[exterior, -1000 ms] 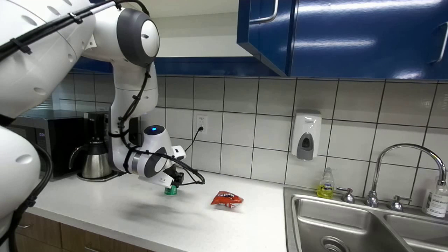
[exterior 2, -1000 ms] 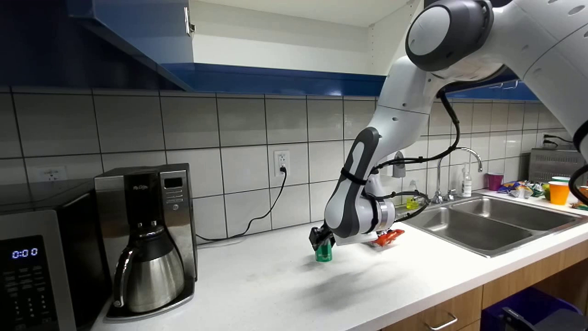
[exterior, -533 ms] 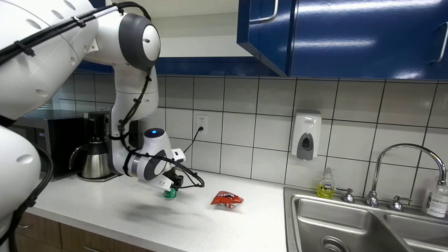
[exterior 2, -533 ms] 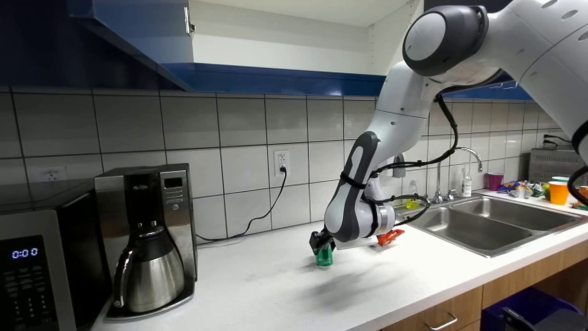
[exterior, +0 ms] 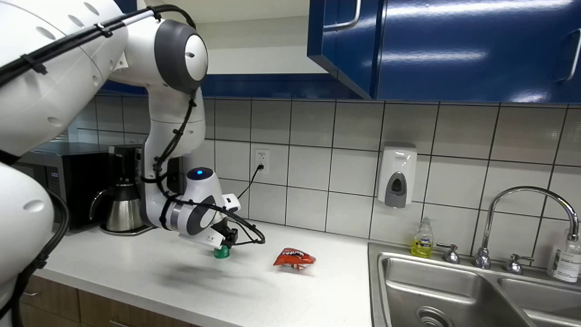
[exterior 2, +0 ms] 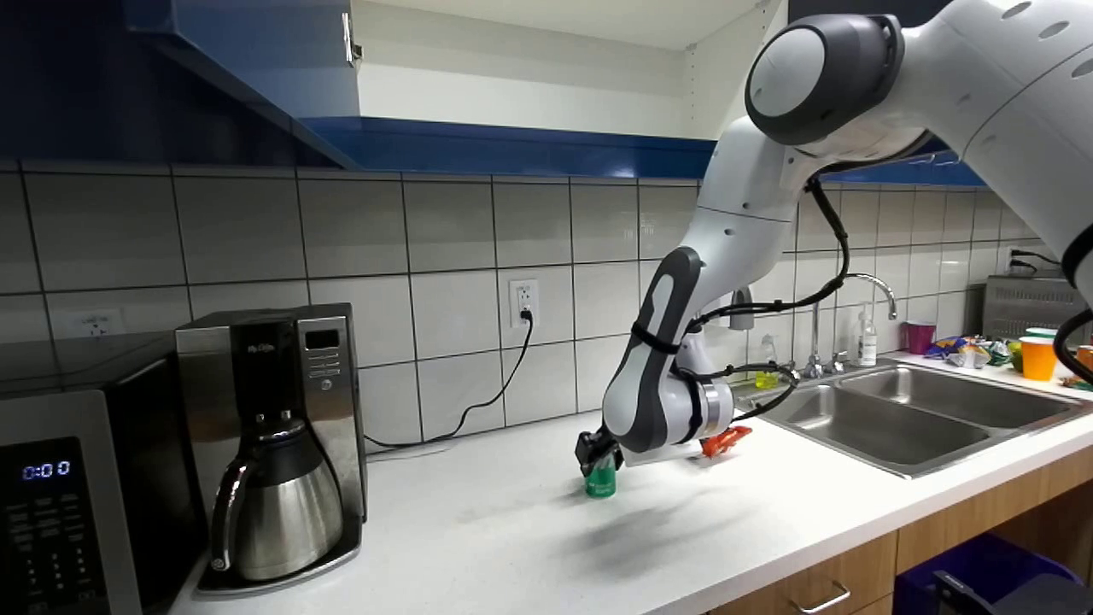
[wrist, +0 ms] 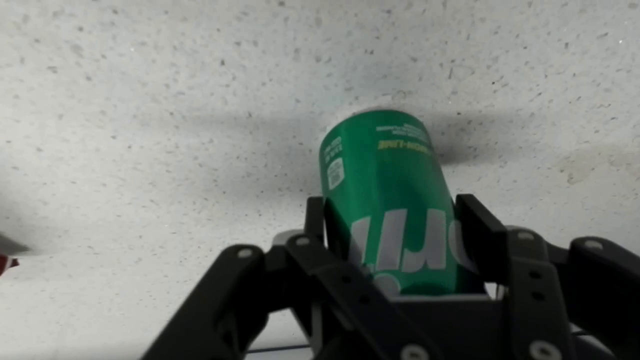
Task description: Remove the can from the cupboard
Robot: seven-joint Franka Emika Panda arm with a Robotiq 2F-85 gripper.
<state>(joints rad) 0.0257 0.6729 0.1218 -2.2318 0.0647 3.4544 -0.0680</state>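
Observation:
The green can [exterior: 222, 253] stands on the white counter, below the cupboard. It also shows in an exterior view [exterior 2: 600, 484] and in the wrist view [wrist: 382, 170]. My gripper [exterior 2: 599, 453] is low over the counter with its fingers on both sides of the can's upper part. In the wrist view the gripper [wrist: 390, 201] looks just open, with a thin bright gap beside the left finger [wrist: 315, 215]; the can nearly fills the space. The cupboard [exterior: 349, 50] has a blue door standing open. Its white interior [exterior 2: 512, 81] shows nothing inside in the visible part.
A red packet [exterior: 294, 259] lies on the counter on the sink side of the can. The sink [exterior: 435, 281] has a tall faucet [exterior: 488, 227]. A coffee maker [exterior 2: 273, 444] and a microwave [exterior 2: 51, 478] stand at the other end. The tiled wall is behind.
Over the last second my gripper has come down a little with the can to the counter. In the last half second the can has shifted slightly while the arm has barely moved.

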